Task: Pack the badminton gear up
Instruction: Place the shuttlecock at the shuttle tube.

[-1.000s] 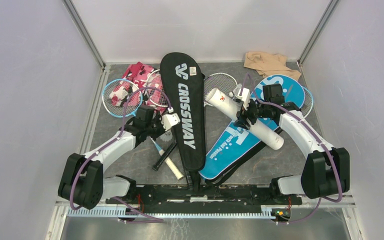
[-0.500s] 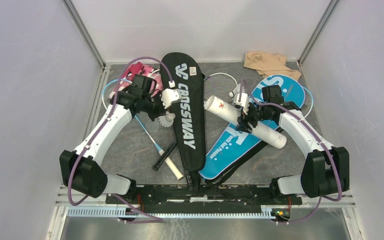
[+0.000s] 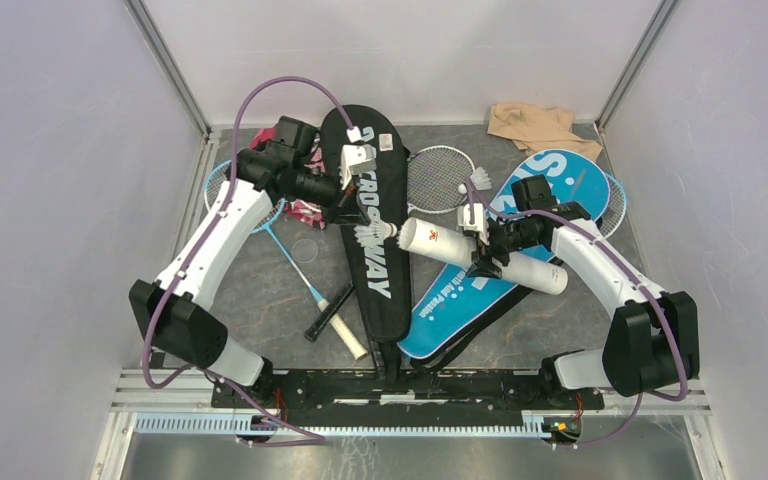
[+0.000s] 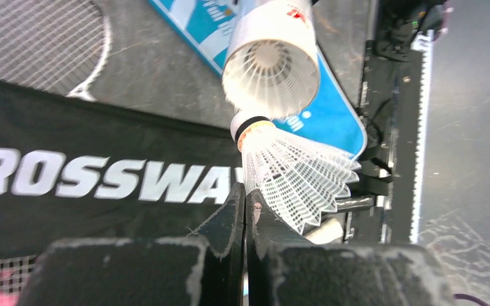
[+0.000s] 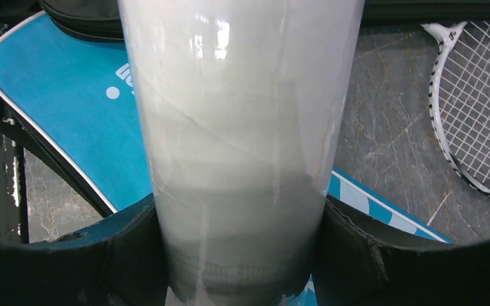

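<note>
I work in a lab test cell: plain pale wall panels (image 3: 50,150) in aluminium posts (image 3: 165,65) box in my grey stone-look surface (image 3: 260,300) (my arms (image 3: 210,240) bolt to a black rail (image 3: 410,385) at its edge).

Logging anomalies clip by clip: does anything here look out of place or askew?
No damage shows. The left gripper pinches a shuttlecock by its skirt's edge, cork just outside the rim of the white tube that the right gripper holds. A loose shuttlecock lies by a racket head.
</note>
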